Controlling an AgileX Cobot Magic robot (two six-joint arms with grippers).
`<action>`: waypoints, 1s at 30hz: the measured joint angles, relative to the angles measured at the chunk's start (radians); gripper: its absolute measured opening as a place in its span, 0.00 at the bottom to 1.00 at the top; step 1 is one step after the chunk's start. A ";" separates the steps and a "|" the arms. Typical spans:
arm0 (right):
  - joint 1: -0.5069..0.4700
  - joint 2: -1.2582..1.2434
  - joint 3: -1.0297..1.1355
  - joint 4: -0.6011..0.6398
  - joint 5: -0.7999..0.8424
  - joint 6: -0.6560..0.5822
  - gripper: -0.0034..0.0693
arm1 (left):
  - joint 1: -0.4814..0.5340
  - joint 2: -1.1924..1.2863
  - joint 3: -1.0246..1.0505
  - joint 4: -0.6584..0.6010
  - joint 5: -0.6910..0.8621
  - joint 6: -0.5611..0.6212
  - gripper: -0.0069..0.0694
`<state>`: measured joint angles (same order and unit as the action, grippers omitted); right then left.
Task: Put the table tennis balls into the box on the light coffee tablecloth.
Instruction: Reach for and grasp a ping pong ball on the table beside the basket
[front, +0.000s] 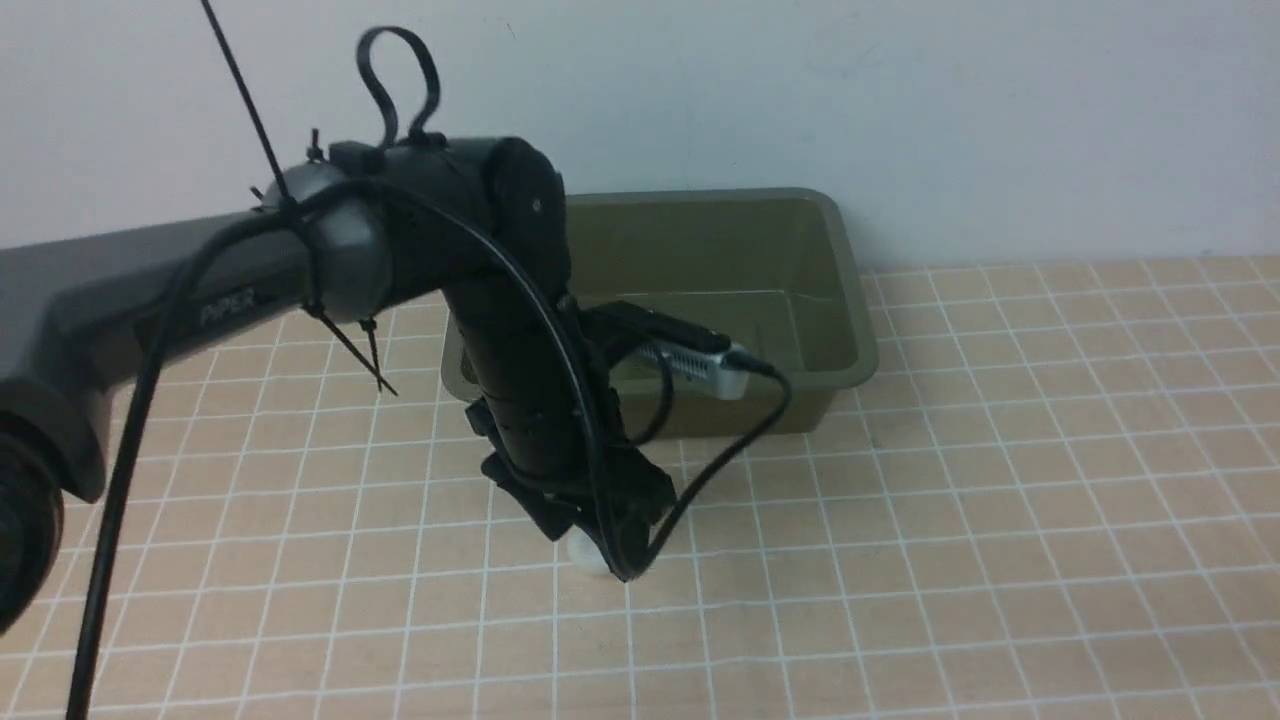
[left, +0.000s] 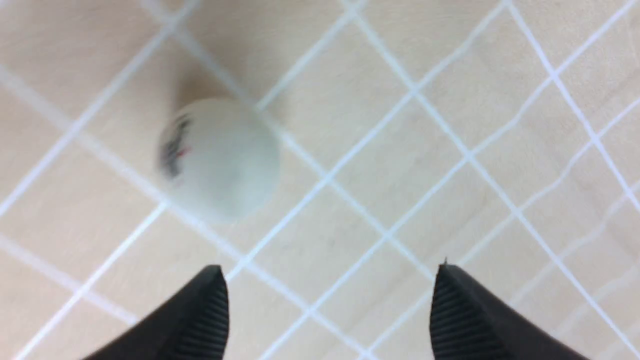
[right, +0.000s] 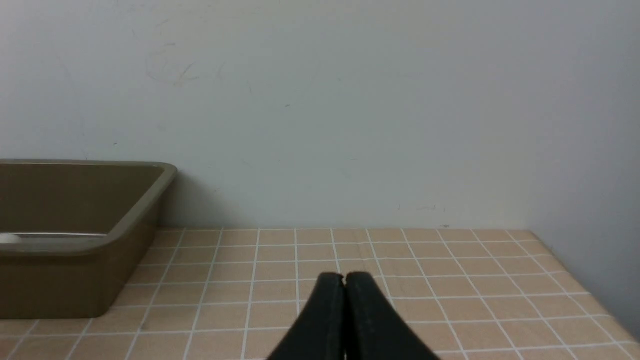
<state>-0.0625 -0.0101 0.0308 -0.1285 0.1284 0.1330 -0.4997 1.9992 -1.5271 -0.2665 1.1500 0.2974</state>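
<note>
Left wrist view, left pincer (left: 330, 272) gaping, empty, right pincer (right: 344, 278) closed, box (front: 720, 250) lengthwise along wall (front: 900, 100)

A peach-beige tablecloth (front: 1000, 500) with a white grid covers the desk. An olive-green box (front: 800, 405) stands at its far edge. One white ball (left: 220, 157) with a dark mark lies on the cloth, near the box's front wall, apart from it.

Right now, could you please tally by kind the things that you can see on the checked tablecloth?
White table tennis ball: 1
Olive-green box: 1
Total: 2 things on the tablecloth. A second ball shows in part inside the box.
</note>
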 joint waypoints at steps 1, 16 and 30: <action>0.000 0.000 0.000 0.000 0.000 0.000 0.02 | -0.015 0.000 0.002 0.017 -0.012 -0.008 0.68; 0.000 0.000 0.000 0.000 0.000 0.000 0.02 | -0.080 0.026 0.007 0.273 -0.122 -0.170 0.68; 0.000 0.000 0.000 0.000 0.000 0.000 0.02 | -0.080 0.100 0.007 0.275 -0.217 -0.167 0.58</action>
<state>-0.0625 -0.0101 0.0308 -0.1285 0.1284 0.1330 -0.5793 2.0988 -1.5205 0.0083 0.9326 0.1306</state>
